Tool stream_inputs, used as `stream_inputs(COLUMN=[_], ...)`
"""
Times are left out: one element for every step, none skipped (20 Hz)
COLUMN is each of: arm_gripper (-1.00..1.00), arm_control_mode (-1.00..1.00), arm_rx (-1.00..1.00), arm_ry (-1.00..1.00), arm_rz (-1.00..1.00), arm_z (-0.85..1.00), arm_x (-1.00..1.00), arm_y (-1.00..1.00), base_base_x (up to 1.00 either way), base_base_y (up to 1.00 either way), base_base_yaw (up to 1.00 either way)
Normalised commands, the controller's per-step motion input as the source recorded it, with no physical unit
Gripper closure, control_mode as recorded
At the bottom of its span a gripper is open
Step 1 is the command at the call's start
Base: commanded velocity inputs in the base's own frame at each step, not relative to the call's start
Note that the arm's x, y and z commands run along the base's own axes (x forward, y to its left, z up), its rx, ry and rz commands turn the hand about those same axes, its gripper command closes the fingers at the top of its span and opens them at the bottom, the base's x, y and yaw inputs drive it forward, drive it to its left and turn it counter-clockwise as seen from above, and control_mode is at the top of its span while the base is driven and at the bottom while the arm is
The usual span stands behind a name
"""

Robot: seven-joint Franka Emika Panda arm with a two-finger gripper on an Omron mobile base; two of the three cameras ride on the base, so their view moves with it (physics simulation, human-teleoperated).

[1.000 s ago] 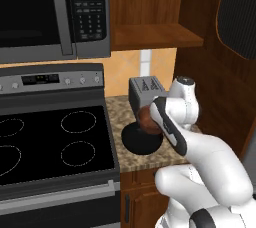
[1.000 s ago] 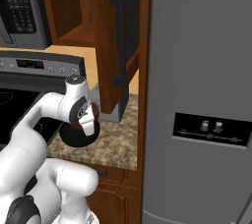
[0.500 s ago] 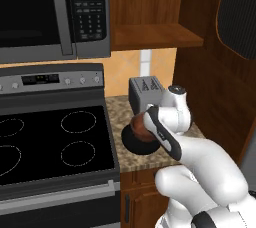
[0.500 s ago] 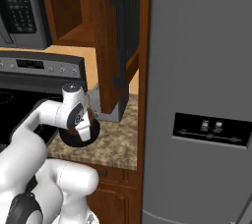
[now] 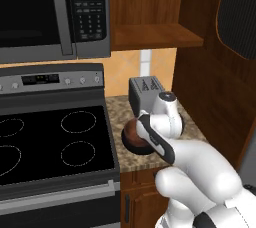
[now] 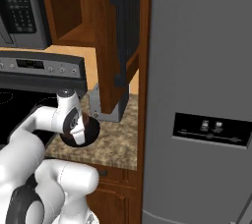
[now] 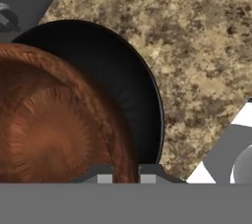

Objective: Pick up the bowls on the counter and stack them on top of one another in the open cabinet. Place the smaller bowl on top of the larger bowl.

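Fingers [image 7: 101,175] pinch the brown bowl's [image 7: 44,134] rim, it seems, low in frame; slipping could knock the black bowl [image 7: 123,85].

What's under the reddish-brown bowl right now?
The smaller bowl overlaps the larger bowl, whose black rim curves out beside it on the counter. Whether it rests inside or is lifted above, the gripper at its rim hides.

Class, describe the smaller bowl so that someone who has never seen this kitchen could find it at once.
Start at the black stovetop and move right onto the speckled granite counter, in front of the grey toaster. There the reddish-brown wooden bowl lies over the wide black bowl, under the gripper. It is narrower than the black one, and its grain is warm brown, not matte black.
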Motion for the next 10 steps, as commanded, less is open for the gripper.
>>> stream_inputs(arm_gripper=[1.0, 1.0, 1.0, -1.0, -1.0, -1.0, -1.0, -1.0, -1.0, -1.0], arm_control_mode=[-1.0, -1.0, -1.0, -1.0, -1.0, -1.0, -1.0, -1.0, -1.0, -1.0], arm_rx=[0.0, 0.0, 0.0, 0.0, 0.0, 0.0, 0.04, 0.04, 0.04, 0.03], arm_ry=[0.01, 0.02, 0.02, 0.05, 0.07, 0.04, 0.03, 0.08, 0.12, 0.09], arm_rz=[0.0, 0.0, 0.0, -0.01, 0.0, 0.0, 0.0, 0.0, 0.0, 0.0], arm_z=[-0.16, -0.03, 0.0, 0.0, 0.0, 0.09, 0.31, 0.55, 0.59, 0.49], arm_x=[0.09, 0.17, 0.29, 0.36, 0.31, 0.14, 0.08, 0.0, 0.0, 0.0], arm_y=[0.0, 0.0, 0.0, 0.07, 0.03, 0.0, 0.0, 0.0, -0.09, -0.24], base_base_x=[0.0, 0.0, 0.0, 0.0, 0.0, 0.0, 0.0, 0.0, 0.0, 0.0], base_base_y=[0.0, 0.0, 0.0, 0.0, 0.0, 0.0, 0.0, 0.0, 0.0, 0.0], base_base_yaw=[0.0, 0.0, 0.0, 0.0, 0.0, 0.0, 0.0, 0.0, 0.0, 0.0])
